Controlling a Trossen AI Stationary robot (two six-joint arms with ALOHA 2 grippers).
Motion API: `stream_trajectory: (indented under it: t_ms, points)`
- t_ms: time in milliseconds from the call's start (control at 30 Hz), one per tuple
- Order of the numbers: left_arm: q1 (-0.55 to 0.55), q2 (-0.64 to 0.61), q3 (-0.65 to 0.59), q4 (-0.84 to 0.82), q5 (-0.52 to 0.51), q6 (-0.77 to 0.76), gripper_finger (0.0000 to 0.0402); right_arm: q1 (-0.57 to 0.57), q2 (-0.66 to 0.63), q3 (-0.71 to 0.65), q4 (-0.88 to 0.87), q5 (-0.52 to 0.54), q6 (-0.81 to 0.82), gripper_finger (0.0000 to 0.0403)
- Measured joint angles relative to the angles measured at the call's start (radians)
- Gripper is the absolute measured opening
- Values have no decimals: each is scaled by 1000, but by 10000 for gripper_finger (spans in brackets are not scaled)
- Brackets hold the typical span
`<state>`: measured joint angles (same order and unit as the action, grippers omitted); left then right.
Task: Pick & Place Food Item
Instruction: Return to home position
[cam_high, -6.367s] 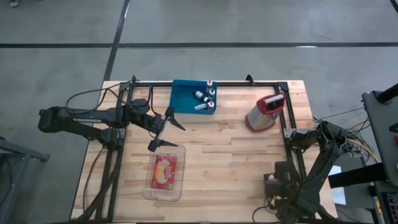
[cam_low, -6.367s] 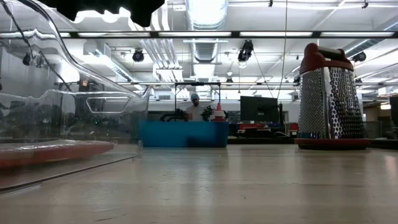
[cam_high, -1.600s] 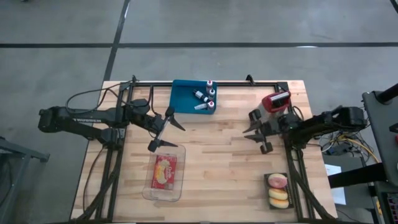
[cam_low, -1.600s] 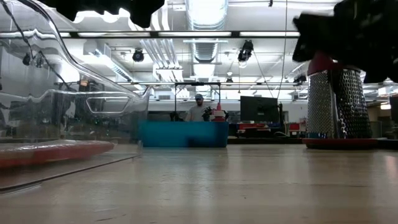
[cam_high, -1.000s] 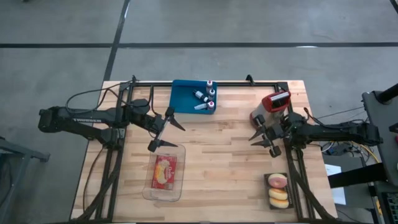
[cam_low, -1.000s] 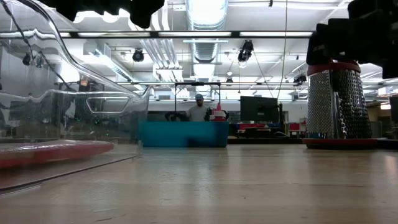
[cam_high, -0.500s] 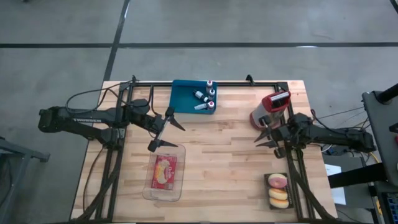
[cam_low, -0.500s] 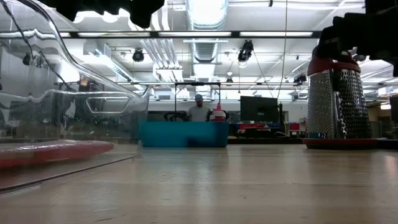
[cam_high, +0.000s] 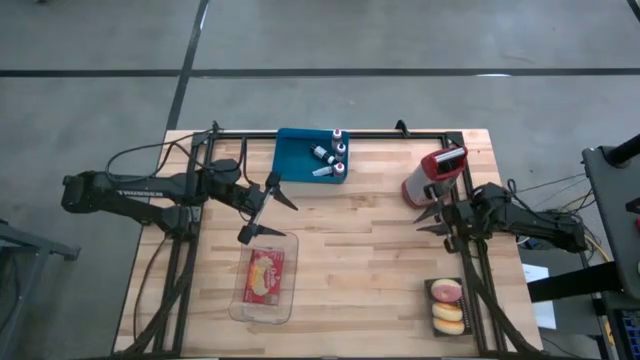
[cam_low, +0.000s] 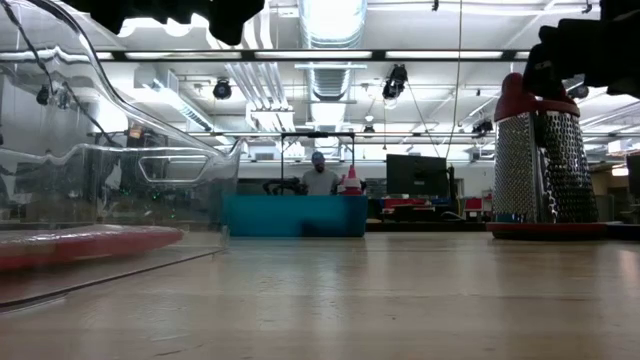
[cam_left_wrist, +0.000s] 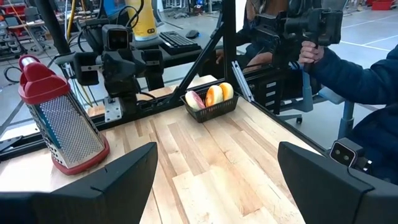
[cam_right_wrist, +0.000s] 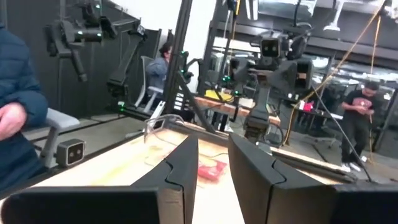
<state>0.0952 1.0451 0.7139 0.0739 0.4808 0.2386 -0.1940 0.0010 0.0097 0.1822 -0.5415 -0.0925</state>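
While the right fingers (cam_right_wrist: 180, 177) stand parted and empty just beside the red-topped grater (cam_high: 432, 178), the left fingers (cam_left_wrist: 121, 177) hang spread wide, holding nothing, above the bench (cam_high: 360, 250) between a blue tray (cam_high: 295, 160) and a clear container (cam_high: 240, 290). Pink and yellow donuts (cam_high: 447, 306) lie in the black bin (cam_left_wrist: 214, 113) at the bench's right edge, in the corner farthest from the blue tray.

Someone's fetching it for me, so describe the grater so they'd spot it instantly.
On the wooden table, go to the right arm's side, level with the blue tray. The grater stands upright there: a perforated metal tower with a red top, far taller than that tray.
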Motion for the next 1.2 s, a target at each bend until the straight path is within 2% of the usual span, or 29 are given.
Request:
stream_trajectory:
  t_ms: [100, 233, 367, 833, 1000, 1133, 1200]
  points:
    - [0, 0, 0, 0, 0, 0, 339, 0, 0, 0, -4, 39, 13, 84]
    - [0, 0, 0, -1, 0, 0, 339, 0, 1, 0, -23, 147, 28, 77]
    - [0, 0, 0, -2, 0, 0, 339, 0, 0, 0, -28, 175, 46, 71]
    - [0, 0, 0, -4, 0, 0, 339, 0, 2, 0, -29, 178, 56, 80]
    - [0, 0, 0, 20, 0, 62, 339, 0, 2, 0, -29, 178, 56, 85]
    - [-1, -1, 0, 29, -2, -54, 339, 0, 2, 0, -29, 177, 56, 86]
    - [4, -12, 0, -36, -11, -40, 339, 0, 3, 0, -29, 177, 56, 84]
